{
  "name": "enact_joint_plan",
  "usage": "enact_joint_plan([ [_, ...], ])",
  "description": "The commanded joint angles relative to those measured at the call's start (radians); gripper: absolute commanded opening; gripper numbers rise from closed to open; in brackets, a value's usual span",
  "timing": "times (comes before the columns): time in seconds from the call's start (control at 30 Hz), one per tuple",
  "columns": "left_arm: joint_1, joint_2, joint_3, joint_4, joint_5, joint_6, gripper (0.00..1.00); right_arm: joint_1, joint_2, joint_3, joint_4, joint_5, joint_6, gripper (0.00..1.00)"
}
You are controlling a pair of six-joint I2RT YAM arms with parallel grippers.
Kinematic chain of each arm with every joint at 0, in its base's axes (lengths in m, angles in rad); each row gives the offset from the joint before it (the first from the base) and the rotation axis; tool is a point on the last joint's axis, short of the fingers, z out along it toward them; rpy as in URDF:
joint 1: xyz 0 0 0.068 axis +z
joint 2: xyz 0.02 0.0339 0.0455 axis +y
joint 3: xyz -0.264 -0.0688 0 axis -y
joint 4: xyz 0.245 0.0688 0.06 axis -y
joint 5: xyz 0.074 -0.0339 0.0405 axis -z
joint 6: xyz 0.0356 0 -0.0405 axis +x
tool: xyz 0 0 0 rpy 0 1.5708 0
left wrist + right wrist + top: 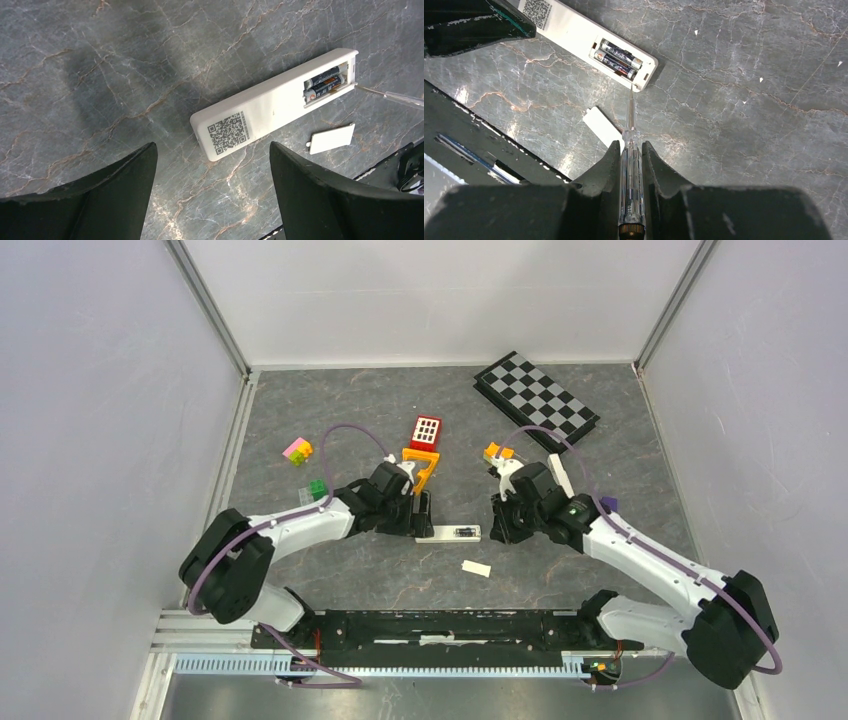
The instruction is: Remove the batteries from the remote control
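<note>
Batteries (325,82) numbered two, dark and slim, lying side by side in the open compartment at one end of the single white remote (260,107). One small white cover (331,138) lay loose on the table (330,580), just beside that end. One screwdriver (631,165) and two arms completed the count.

Only the top view showed the one chessboard (536,399) at the far side and the coloured toy blocks (297,450) scattered beyond the arms; their exact number could not be told. Only the two wrist views showed the QR code (229,131) on the remote's near end. The right wrist view alone showed how the screwdriver sat in its grip.

The left gripper (212,150) stood wide apart and held nothing, hovering over bare table near the remote's QR end without touching it. The right gripper (630,147) was clamped narrowly on the clear handle of the screwdriver, whose thin shaft pointed at the remote. Its tip met the end edge of the remote, just beside the batteries.
</note>
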Motion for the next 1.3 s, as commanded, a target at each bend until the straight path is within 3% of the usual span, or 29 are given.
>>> enact_joint_plan([
  [0.0, -0.006, 0.016, 0.015, 0.075, -0.003, 0.028, 0.87, 0.025, 0.021, 0.062, 0.002, 0.094, 0.034, 0.0],
  [0.27, -0.01, 0.042, 0.014, 0.089, 0.011, 0.023, 0.8, 0.047, 0.04, 0.09, 0.01, 0.148, 0.049, 0.0],
  [0.53, -0.014, 0.054, 0.009, 0.101, 0.028, 0.023, 0.74, 0.057, 0.079, 0.07, 0.054, 0.105, 0.07, 0.0],
  [1.27, -0.02, 0.064, 0.01, 0.099, 0.043, 0.022, 0.69, 0.081, 0.087, 0.054, 0.053, 0.167, 0.103, 0.0],
])
